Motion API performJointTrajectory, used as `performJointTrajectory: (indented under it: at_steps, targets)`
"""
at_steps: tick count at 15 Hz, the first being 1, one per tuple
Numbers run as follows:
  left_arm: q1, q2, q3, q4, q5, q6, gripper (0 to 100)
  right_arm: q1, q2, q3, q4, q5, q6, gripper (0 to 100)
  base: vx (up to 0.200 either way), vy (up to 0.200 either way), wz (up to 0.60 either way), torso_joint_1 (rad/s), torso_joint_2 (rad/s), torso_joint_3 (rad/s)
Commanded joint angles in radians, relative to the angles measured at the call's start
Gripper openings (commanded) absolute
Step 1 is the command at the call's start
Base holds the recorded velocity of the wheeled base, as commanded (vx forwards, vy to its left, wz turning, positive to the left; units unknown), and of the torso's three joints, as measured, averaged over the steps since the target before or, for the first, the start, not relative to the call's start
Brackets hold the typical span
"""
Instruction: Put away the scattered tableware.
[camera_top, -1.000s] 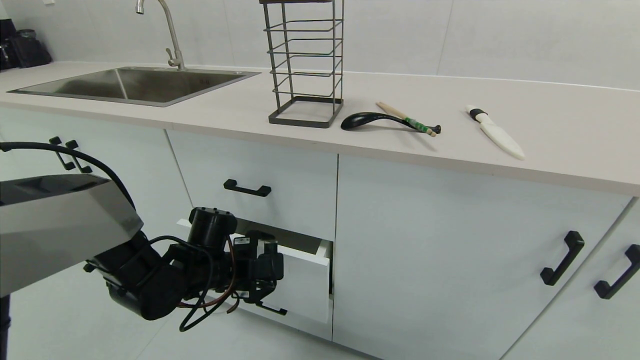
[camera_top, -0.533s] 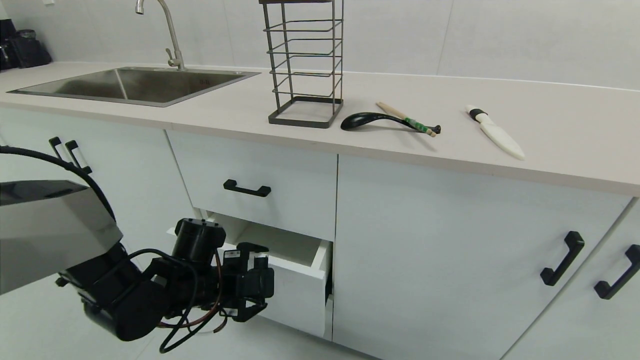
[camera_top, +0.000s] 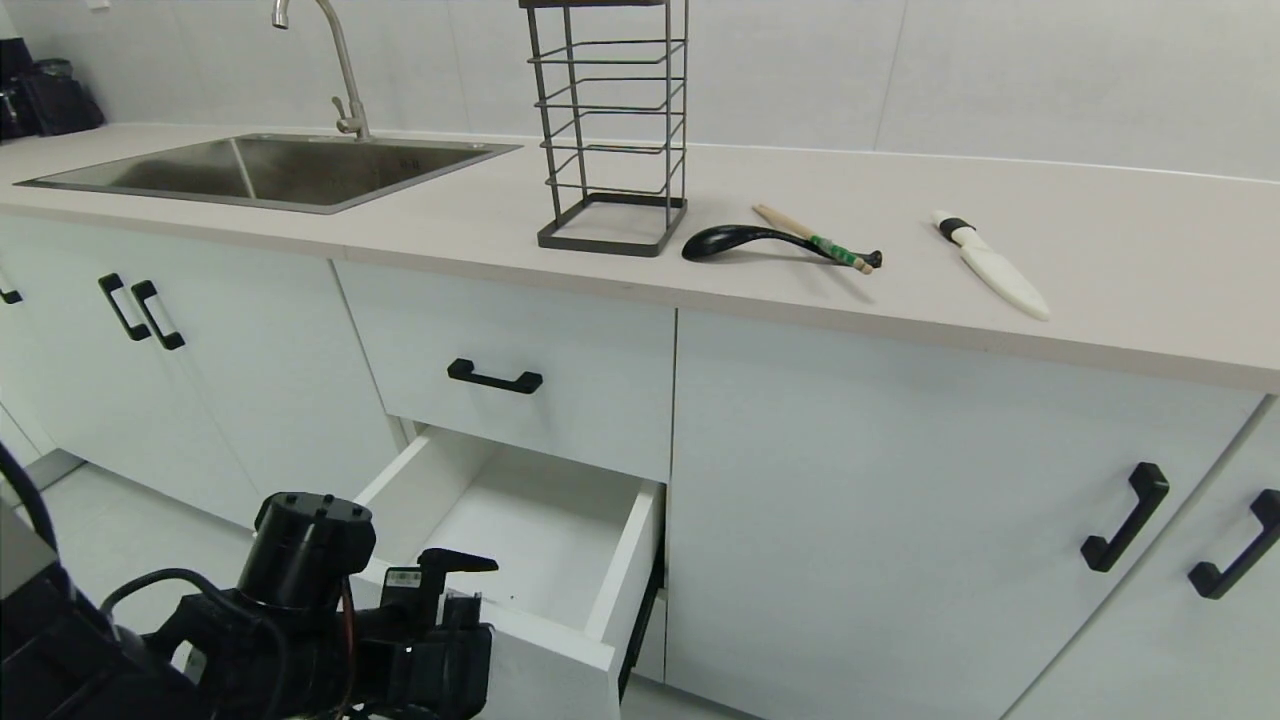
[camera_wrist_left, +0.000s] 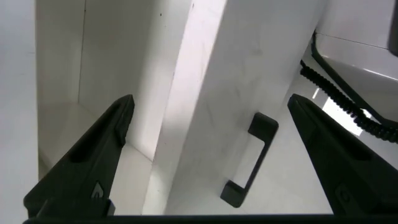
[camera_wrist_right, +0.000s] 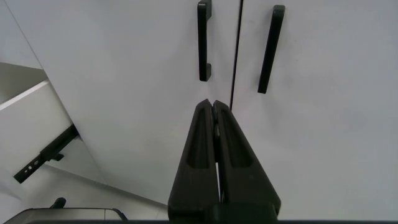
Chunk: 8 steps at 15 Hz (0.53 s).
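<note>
The counter (camera_top: 500, 235) holds a spoon (camera_top: 735, 241), chopsticks (camera_top: 812, 240) and a knife (camera_top: 995, 267). The drawer (camera_top: 627, 560) is open. The left gripper (camera_wrist_left: 208, 124) has its fingers spread. The right gripper (camera_wrist_right: 216, 109) has its fingers pressed together.

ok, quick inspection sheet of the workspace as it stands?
Surface: counter, tableware loose on it.
Job's things: black spoon with chopsticks across its handle; white knife apart, further right; lower drawer open, nothing seen inside.
Clutter: wire rack, upright beside the spoon.
Pincers: left pincer open, at the drawer front; right pincer shut, empty, facing cabinet doors.
Cables: coiled cable by the left arm.
Surroundings: sink, tap, tiled wall.
</note>
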Motion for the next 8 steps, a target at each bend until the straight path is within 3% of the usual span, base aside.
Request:
performJointTrajectory:
  at_steps: [1,4,6,8]
  targets:
    - [-0.011,-0.031,0.014,-0.003,-0.002,-0.002,100,0.0,0.0,0.0,0.0,0.001,0.0,0,0.0,0.0,0.0,0.0,0.0,0.0]
    - [-0.038,-0.113,0.042,0.006,-0.036,-0.017,100,0.0,0.0,0.0,0.0,0.001,0.0,0,0.0,0.0,0.0,0.0,0.0,0.0]
    - [-0.073,-0.214,0.089,0.006,-0.043,-0.105,100,0.0,0.0,0.0,0.0,0.001,0.0,0,0.0,0.0,0.0,0.0,0.0,0.0]
    - [-0.093,-0.318,0.154,0.008,-0.042,-0.227,100,0.0,0.0,0.0,0.0,0.001,0.0,0,0.0,0.0,0.0,0.0,0.0,0.0]
